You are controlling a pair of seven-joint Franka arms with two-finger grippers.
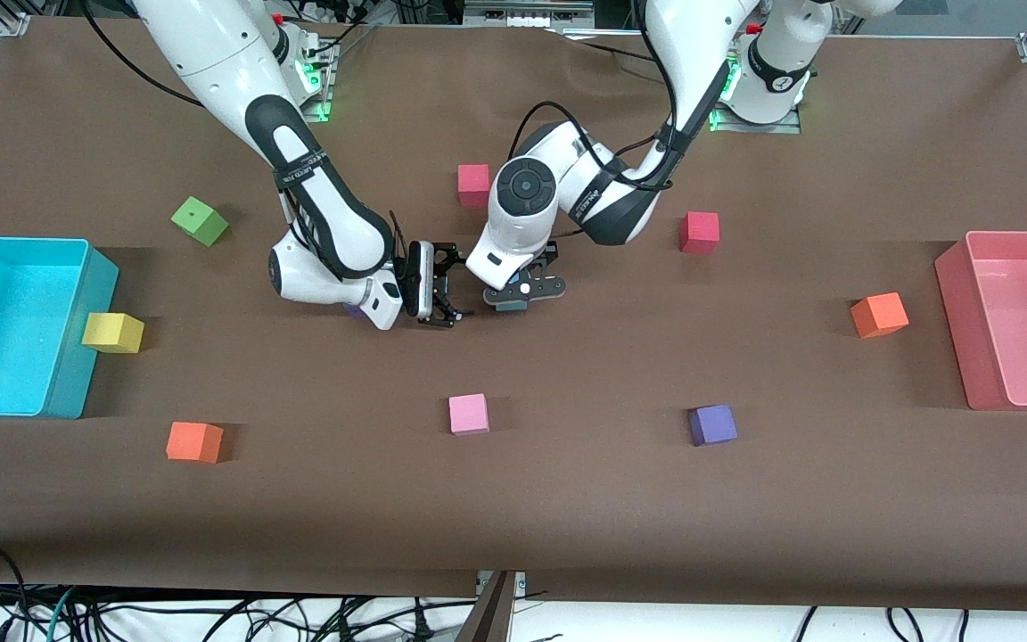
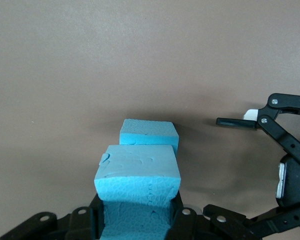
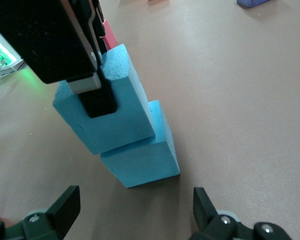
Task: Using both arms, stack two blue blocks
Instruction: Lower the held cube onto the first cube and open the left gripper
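**Even overhead light, soft shadows, sharp views**

The brown table (image 1: 513, 499) is lit brightly and evenly from above, with no glare on its matte cloth. Short, soft shadows sit close beside the scattered cubes and along the cyan bin (image 1: 77, 357) and pink bin (image 1: 955, 312). Green lamps glow at the arm bases. The front view is crisp, its edges bowing slightly.

In the left wrist view the held blue block (image 2: 138, 172) is sharp, with a dim shadow around the lower blue block (image 2: 149, 135). The right wrist view is clear; its nearest dark parts look a little soft.
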